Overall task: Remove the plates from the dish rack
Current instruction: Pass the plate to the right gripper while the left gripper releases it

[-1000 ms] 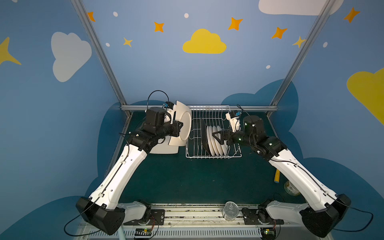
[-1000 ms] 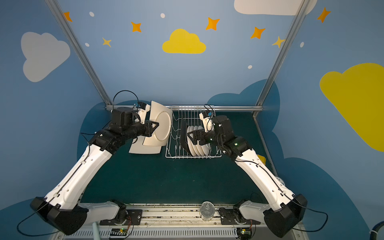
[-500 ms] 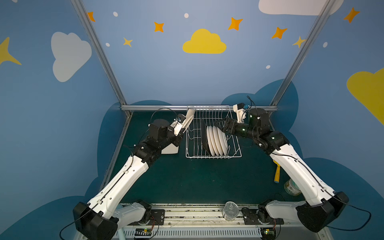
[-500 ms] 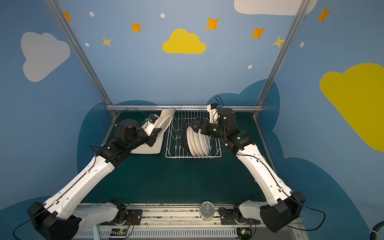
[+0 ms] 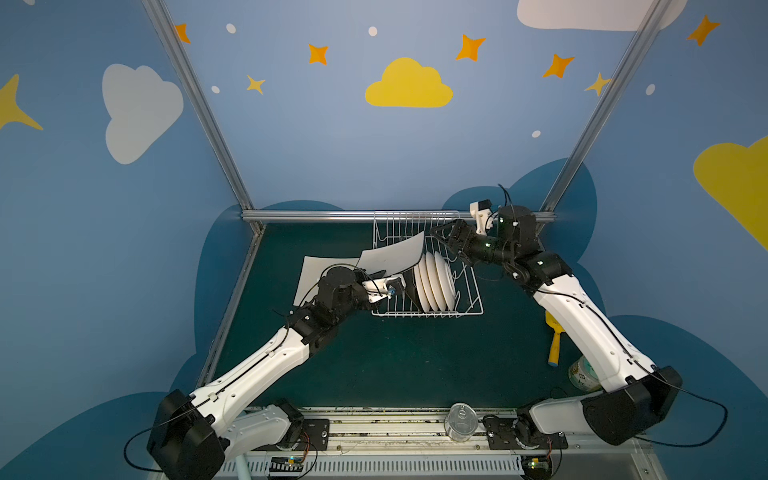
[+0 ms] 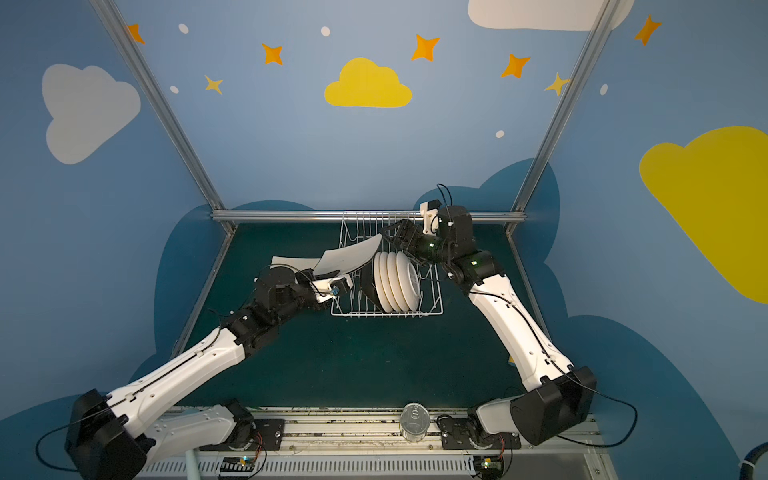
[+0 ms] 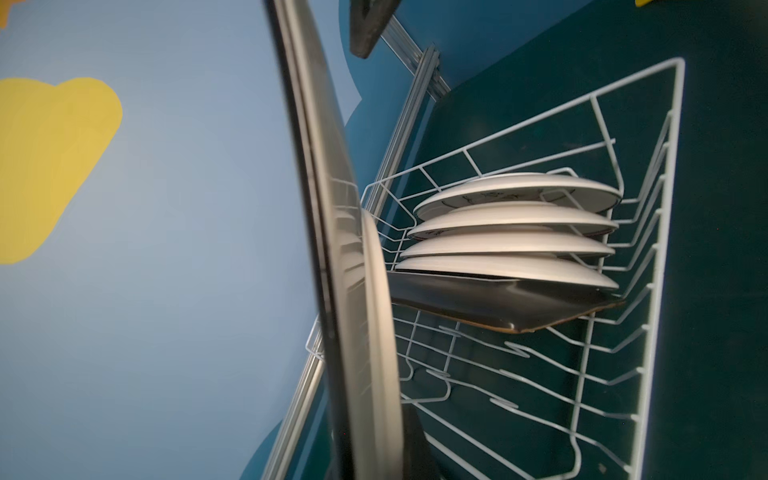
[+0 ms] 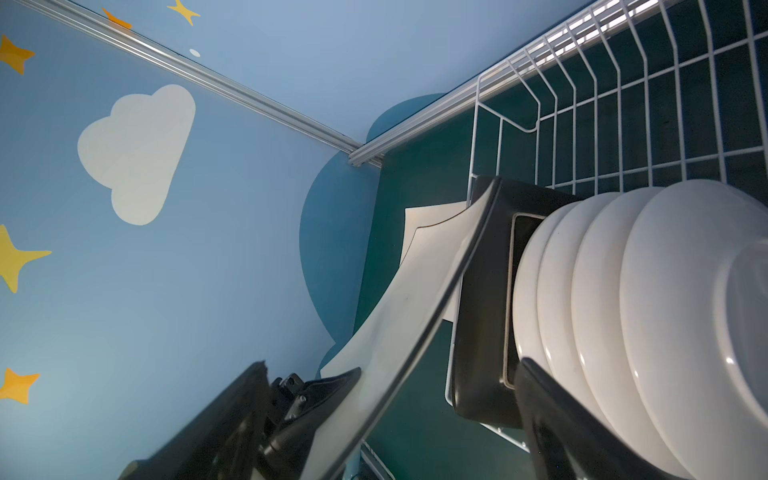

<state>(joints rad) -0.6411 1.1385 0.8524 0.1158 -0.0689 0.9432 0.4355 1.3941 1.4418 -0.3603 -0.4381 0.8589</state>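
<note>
My left gripper [image 5: 395, 284] [image 6: 344, 286] [image 7: 374, 457] is shut on the near edge of a cream square plate [image 5: 392, 255] [image 6: 353, 258] [image 7: 357, 291] [image 8: 399, 316], which tilts up over the left side of the dish rack [image 5: 428, 314] [image 6: 386, 314] [image 7: 665, 208] [image 8: 623, 83]. A second cream square plate [image 5: 309, 276] [image 8: 432, 216] lies flat left of the rack. Inside stand a black square plate [image 5: 409, 289] [image 7: 498, 303] [image 8: 478, 291] and several round white plates [image 5: 436, 282] [image 6: 397, 282] [image 7: 511, 241] [image 8: 623, 291]. My right gripper [image 5: 442, 235] [image 6: 390, 235] [image 8: 395, 415] is open, its fingers either side of the tilted plate's far corner.
A metal rail [image 5: 316, 215] runs along the back of the green table, just behind the rack. A yellow-handled tool [image 5: 555, 340] and a pale container [image 5: 582, 374] lie under the right arm. A clear jar [image 5: 459, 419] stands at the front edge.
The left arm has come down and tipped its cream plate from upright to slanting over the rack's left side. The right gripper has left the round plates and moved back to that plate's far corner.
</note>
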